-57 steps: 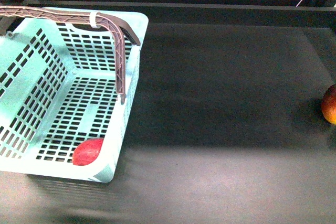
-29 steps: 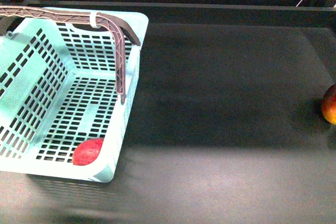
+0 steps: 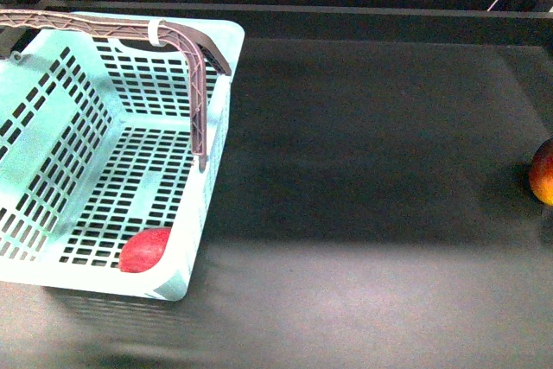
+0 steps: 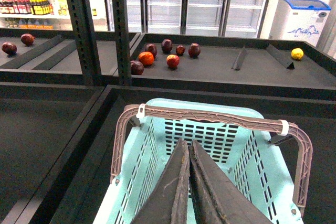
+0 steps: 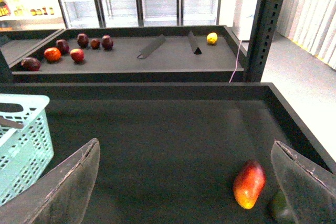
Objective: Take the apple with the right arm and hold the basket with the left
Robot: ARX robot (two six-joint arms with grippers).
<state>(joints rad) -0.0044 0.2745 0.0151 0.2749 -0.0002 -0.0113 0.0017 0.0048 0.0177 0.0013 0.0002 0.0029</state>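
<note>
The red apple (image 3: 145, 250) lies inside the pale mint-green basket (image 3: 52, 127), in its near corner on the slotted floor. The basket's brownish-grey handle (image 3: 197, 84) stands raised over it. Neither gripper shows in the front view. In the left wrist view my left gripper (image 4: 186, 141) is shut with nothing between its fingers, hanging above the basket (image 4: 252, 166) just short of the handle (image 4: 210, 116). My right gripper (image 5: 185, 142) is open and empty over the dark tray, with the basket (image 5: 23, 145) off to one side. The apple is out of view in both wrist views.
An orange-red fruit with a yellow underside (image 3: 543, 172) lies at the tray's right edge, also seen as the fruit (image 5: 249, 183) beside a dark green object (image 5: 281, 208). Steel rack posts (image 4: 84, 24) (image 5: 262, 24) rise behind. The rear shelf holds several fruits (image 4: 157, 56).
</note>
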